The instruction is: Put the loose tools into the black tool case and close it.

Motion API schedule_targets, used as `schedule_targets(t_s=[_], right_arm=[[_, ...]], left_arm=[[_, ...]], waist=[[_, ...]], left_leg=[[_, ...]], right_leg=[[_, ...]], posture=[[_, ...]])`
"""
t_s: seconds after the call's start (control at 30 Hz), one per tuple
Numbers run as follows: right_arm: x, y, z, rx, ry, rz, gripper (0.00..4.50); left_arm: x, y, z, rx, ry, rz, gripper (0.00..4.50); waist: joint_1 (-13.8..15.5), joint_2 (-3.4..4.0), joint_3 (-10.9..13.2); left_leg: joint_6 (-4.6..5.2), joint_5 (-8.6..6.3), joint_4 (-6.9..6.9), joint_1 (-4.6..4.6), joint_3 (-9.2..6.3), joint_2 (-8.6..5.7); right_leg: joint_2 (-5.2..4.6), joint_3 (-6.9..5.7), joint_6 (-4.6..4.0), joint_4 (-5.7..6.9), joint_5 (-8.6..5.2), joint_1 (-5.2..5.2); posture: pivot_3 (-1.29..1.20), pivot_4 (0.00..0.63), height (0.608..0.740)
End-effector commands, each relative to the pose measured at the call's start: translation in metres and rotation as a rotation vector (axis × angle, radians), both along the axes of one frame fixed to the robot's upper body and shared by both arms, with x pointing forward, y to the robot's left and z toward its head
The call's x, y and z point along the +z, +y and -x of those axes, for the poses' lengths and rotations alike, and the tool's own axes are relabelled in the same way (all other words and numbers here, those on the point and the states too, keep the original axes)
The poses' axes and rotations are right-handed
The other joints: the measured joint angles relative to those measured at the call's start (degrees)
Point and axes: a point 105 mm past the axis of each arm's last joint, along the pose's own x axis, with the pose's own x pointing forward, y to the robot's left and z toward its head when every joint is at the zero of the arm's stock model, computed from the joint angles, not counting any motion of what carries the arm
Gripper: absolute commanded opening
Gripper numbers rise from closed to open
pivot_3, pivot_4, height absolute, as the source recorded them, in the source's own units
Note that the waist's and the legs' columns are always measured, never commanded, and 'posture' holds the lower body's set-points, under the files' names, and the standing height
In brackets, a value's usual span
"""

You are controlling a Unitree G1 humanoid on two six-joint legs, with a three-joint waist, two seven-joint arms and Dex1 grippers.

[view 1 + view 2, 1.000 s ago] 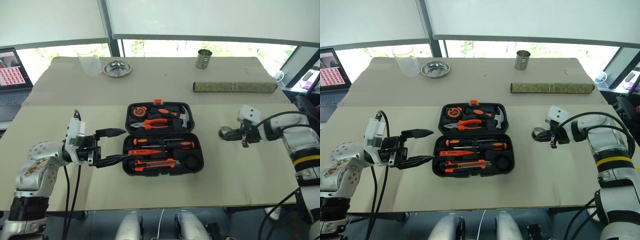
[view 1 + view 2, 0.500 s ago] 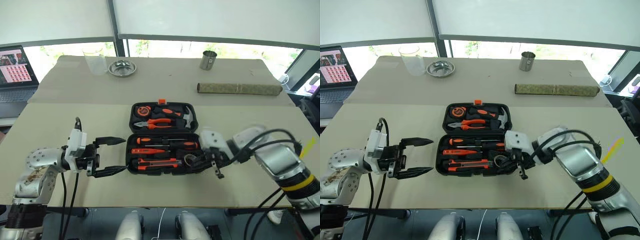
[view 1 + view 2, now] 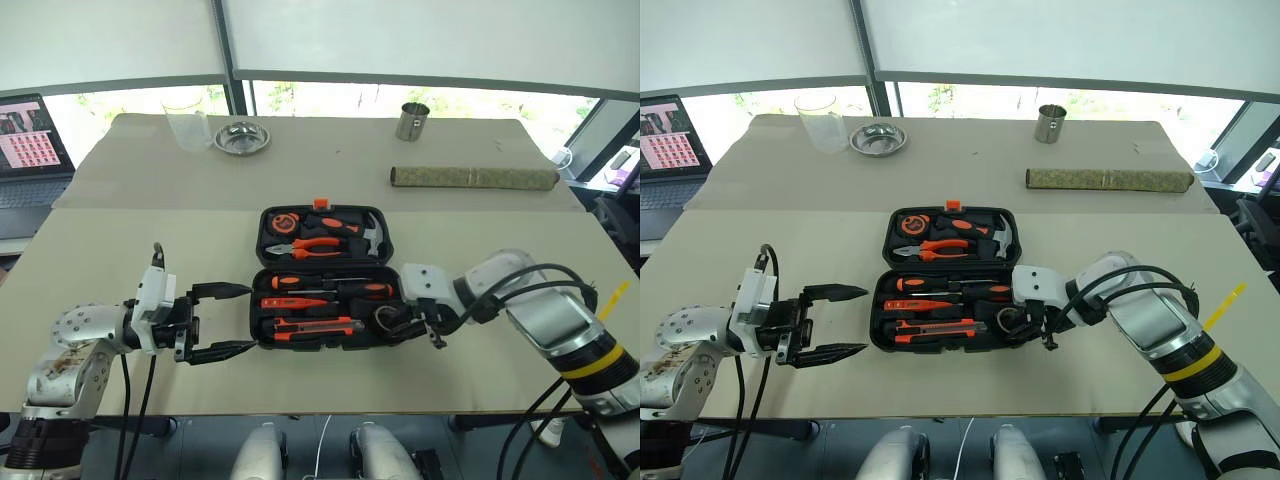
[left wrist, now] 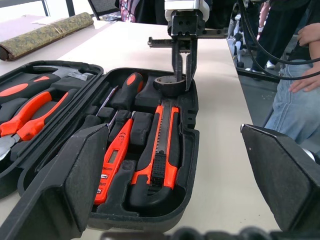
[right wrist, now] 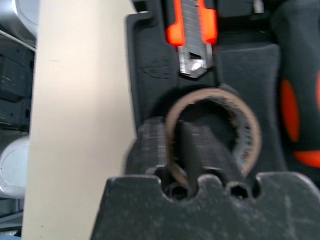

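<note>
We are looking down at the black tool case [image 3: 325, 280], which is lying open on the table [image 3: 480, 240] with its lid half on the far side and its tray half nearest us. In the tray we are seeing the two orange-and-black screwdrivers [image 3: 330, 285], the slim orange tester screwdriver [image 3: 290, 302] and the utility knife [image 3: 315, 325] lying in their moulded slots, while the pliers [image 3: 312, 245] and the hammer [image 3: 368, 232] are sitting in the lid half. The right gripper [image 3: 392, 326] is reaching down over the tray's right end, where the small tape roll [image 4: 170, 83] is sitting in its recess; in the left wrist view one finger [image 4: 178, 64] is standing inside the ring and the other just outside, so the jaws are straddling the roll's wall, slightly parted, and we cannot tell whether they are pinching it. The left gripper [image 3: 222, 321] is hovering just left of the case, pointing toward it, its jaws spread wide and holding nothing. Beyond the case a rolled mat [image 3: 472, 176], a metal cup [image 3: 409, 121], a metal dish [image 3: 241, 136] and a clear beaker [image 3: 186, 122] are standing on the table's far half.
</note>
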Motion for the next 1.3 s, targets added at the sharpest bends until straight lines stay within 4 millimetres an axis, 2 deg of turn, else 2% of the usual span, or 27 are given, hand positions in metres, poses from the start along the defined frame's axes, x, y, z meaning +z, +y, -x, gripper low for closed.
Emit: schedule_targets(t_s=[0.03, 0.07, 0.2, 0.3, 0.33, 0.37, 0.43, 0.5, 0.53, 0.57, 0.6, 0.67, 0.7, 0.73, 0.77, 0.9, 1.03, 1.17, 1.3], right_arm=[[0.027, 0.006, 0.001, 0.046, 0.022, -0.141, 2.63], [0.031, 0.005, 0.001, 0.049, 0.021, -0.161, 2.92], [0.048, -0.021, 0.004, 0.017, 0.119, -0.25, 2.92], [0.057, -0.03, -0.009, -0.063, 0.11, -0.345, 2.92], [0.057, -0.036, -0.026, -0.135, 0.03, -0.396, 2.54], [0.051, -0.046, -0.041, -0.208, -0.041, -0.398, 2.4], [0.038, -0.059, -0.06, -0.288, -0.156, -0.373, 1.87], [0.028, -0.062, -0.073, -0.329, -0.228, -0.367, 1.13], [0.025, -0.062, -0.081, -0.351, -0.283, -0.37, 0.9], [0.022, -0.061, -0.088, -0.376, -0.33, -0.374, 0.44], [0.02, -0.06, -0.095, -0.394, -0.374, -0.371, 0.18], [0.015, -0.056, -0.104, -0.414, -0.427, -0.366, 0.0], [0.012, -0.054, -0.106, -0.421, -0.43, -0.365, 0.0], [0.009, -0.05, -0.108, -0.421, -0.433, -0.358, 0.0], [0.004, -0.045, -0.108, -0.409, -0.421, -0.35, 0.0], [-0.001, -0.028, -0.097, -0.327, -0.405, -0.368, 0.0], [-0.003, -0.021, -0.084, -0.286, -0.371, -0.383, 0.0], [-0.006, -0.02, -0.071, -0.288, -0.352, -0.39, 0.0], [-0.01, -0.023, -0.052, -0.322, -0.308, -0.398, 0.0]], left_arm=[[0.009, 0.009, -0.006, 0.075, -0.055, 0.003, 4.5], [0.009, 0.01, -0.006, 0.086, -0.057, 0.004, 4.5], [0.011, 0.022, -0.016, 0.198, -0.052, 0.033, 4.5], [0.009, 0.032, -0.027, 0.298, -0.027, 0.043, 4.5], [0.005, 0.041, -0.037, 0.385, -0.026, 0.027, 4.11], [-0.002, 0.049, -0.048, 0.473, -0.017, -0.011, 4.0], [-0.01, 0.059, -0.065, 0.607, -0.025, -0.047, 3.43], [-0.017, 0.059, -0.079, 0.691, -0.008, -0.051, 2.66], [-0.022, 0.057, -0.084, 0.711, 0.006, -0.059, 2.37], [-0.028, 0.054, -0.088, 0.723, 0.029, -0.071, 1.9], [-0.032, 0.051, -0.091, 0.729, 0.047, -0.077, 1.62], [-0.041, 0.04, -0.094, 0.716, 0.094, -0.083, 1.27], [-0.044, 0.036, -0.096, 0.708, 0.103, -0.088, 0.67], [-0.047, 0.03, -0.097, 0.684, 0.108, -0.087, 0.5], [-0.048, 0.025, -0.099, 0.672, 0.11, -0.086, 0.14], [-0.052, 0.006, -0.109, 0.646, 0.099, -0.074, 0.14], [-0.053, -0.012, -0.109, 0.587, 0.094, -0.058, 0.14], [-0.058, -0.02, -0.091, 0.501, 0.116, -0.081, 0.14], [-0.061, -0.014, -0.072, 0.497, 0.149, -0.076, 0.14]], waist=[[-0.1, 0.0, 0.0], [-0.2, -0.01, 0.0], [0.1, -0.01, 0.0], [0.0, -0.03, 0.0], [-0.1, -0.03, 0.0], [-0.2, -0.05, 0.0], [-0.3, -0.07, 0.0], [-0.3, -0.07, 0.0], [-0.3, -0.07, 0.0], [-0.3, -0.07, 0.0], [-0.3, -0.07, 0.0], [-0.3, -0.07, 0.0], [-0.4, -0.07, 0.0], [-0.4, -0.07, 0.0], [-0.4, -0.07, 0.0], [-0.4, -0.07, 0.0], [-0.3, -0.07, 0.0], [-0.3, -0.07, 0.0], [-0.3, -0.06, 0.0]], left_leg=[[0.0, 0.0, -0.01, 0.0, 0.0, 0.0], [0.0, 0.0, -0.02, -0.02, -0.01, 0.01], [0.0, 0.0, -0.02, -0.01, -0.02, -0.01], [0.0, 0.0, -0.01, 0.05, -0.01, 0.01], [0.0, 0.0, -0.02, 0.06, -0.01, 0.02], [0.0, 0.0, -0.02, 0.07, -0.01, 0.03], [0.0, 0.0, -0.03, 0.25, 0.01, 0.03], [-0.03, 0.03, -0.06, 0.25, 0.06, 0.01], [-0.04, 0.03, -0.05, 0.22, 0.1, 0.0], [-0.06, 0.05, -0.05, 0.15, 0.09, -0.01], [-0.07, 0.05, -0.05, 0.15, 0.12, -0.01], [-0.09, 0.06, -0.05, 0.11, 0.15, -0.02], [-0.11, 0.08, -0.06, 0.09, 0.18, -0.02], [-0.12, 0.08, -0.06, 0.11, 0.18, -0.02], [-0.14, 0.09, -0.07, 0.12, 0.18, -0.02], [-0.16, 0.11, -0.06, 0.15, 0.18, -0.01], [-0.17, 0.11, -0.06, 0.14, 0.15, -0.03], [-0.16, 0.11, -0.07, 0.12, 0.11, -0.02], [-0.13, 0.08, -0.15, 0.12, 0.05, 0.01]], right_leg=[[0.0, 0.0, 0.0, -0.01, 0.0, -0.01], [0.01, 0.01, 0.0, -0.01, 0.0, -0.02], [-0.02, 0.0, 0.0, -0.01, 0.01, 0.0], [-0.02, 0.0, -0.01, -0.02, 0.01, 0.06], [-0.02, 0.0, -0.02, -0.01, 0.01, 0.05], [0.0, 0.0, -0.02, 0.0, 0.02, 0.05], [0.06, 0.0, -0.09, 0.01, 0.06, 0.19], [0.04, 0.04, -0.11, 0.02, 0.08, 0.15], [0.03, 0.06, -0.1, 0.07, 0.08, 0.1], [0.03, 0.06, -0.09, 0.08, 0.1, 0.05], [0.01, 0.1, -0.08, 0.15, 0.1, 0.02], [-0.01, 0.13, -0.08, 0.26, 0.1, -0.08], [-0.01, 0.16, -0.08, 0.33, 0.09, -0.14], [-0.01, 0.16, -0.08, 0.34, 0.09, -0.13], [-0.01, 0.17, -0.09, 0.35, 0.1, -0.13], [0.0, 0.16, -0.09, 0.39, 0.1, -0.11], [-0.02, 0.16, -0.09, 0.39, 0.1, -0.08], [-0.02, 0.13, -0.09, 0.39, 0.09, -0.09], [-0.02, 0.13, -0.08, 0.49, 0.09, -0.05]], posture=[[0.0, 0.15, 0.74], [0.0, 0.15, 0.74], [0.0, 0.15, 0.74], [0.0, 0.15, 0.74], [0.0, 0.15, 0.74], [0.0, 0.15, 0.74], [0.0, 0.15, 0.74], [0.0, 0.15, 0.74], [0.0, 0.15, 0.74], [0.0, 0.15, 0.74], [0.0, 0.15, 0.74], [0.0, 0.15, 0.74], [0.0, 0.15, 0.74], [0.0, 0.15, 0.74], [0.0, 0.15, 0.74], [0.0, 0.15, 0.74], [0.0, 0.15, 0.74], [0.0, 0.15, 0.74], [0.0, 0.15, 0.74]])
